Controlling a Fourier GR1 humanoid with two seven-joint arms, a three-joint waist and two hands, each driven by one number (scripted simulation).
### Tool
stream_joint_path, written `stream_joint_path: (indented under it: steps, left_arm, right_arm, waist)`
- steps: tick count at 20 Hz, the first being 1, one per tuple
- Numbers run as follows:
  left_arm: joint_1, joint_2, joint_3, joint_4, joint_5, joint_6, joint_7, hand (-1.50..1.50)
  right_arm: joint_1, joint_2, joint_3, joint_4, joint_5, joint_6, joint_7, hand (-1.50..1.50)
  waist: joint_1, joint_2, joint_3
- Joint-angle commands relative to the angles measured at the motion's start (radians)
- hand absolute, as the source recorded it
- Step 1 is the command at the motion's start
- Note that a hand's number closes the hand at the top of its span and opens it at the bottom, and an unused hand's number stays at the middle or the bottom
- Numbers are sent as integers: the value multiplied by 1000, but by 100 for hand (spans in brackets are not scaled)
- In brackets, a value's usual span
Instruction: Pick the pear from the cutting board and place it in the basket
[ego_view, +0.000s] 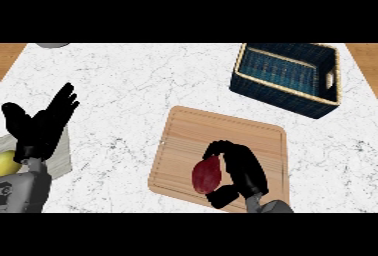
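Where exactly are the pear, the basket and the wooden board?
pear (206, 175), head view, middle of its red skin.
basket (284, 98), head view, dark front wall.
cutting board (221, 129), head view, bare wood.

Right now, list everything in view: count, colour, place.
pear: one, dark red, on the cutting board, in the right robot hand's curl
cutting board: one, light wood, centre-right of the counter
basket: one, dark blue with tan rim, upper right
counter: one, white marble
yellow object: one, left edge, partly hidden
grey object: one, top left edge, cut off
right robot hand: black, curled round the pear
left robot hand: black, open, resting at left
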Motion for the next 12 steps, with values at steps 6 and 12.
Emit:
stream_joint_path:
  steps: [6, 12]
  left_arm:
    - [-58, -34, -41, 45, -29, 12, -6, 0]
    - [-54, -51, -53, 35, -38, 25, 1, 0]
  right_arm:
    - [-378, 14, 418, 41, -51, -63, 638, 150]
    - [-532, 14, 468, -71, -146, -435, 687, 150]
  waist:
    - [42, 8, 1]
    - [43, 3, 3]
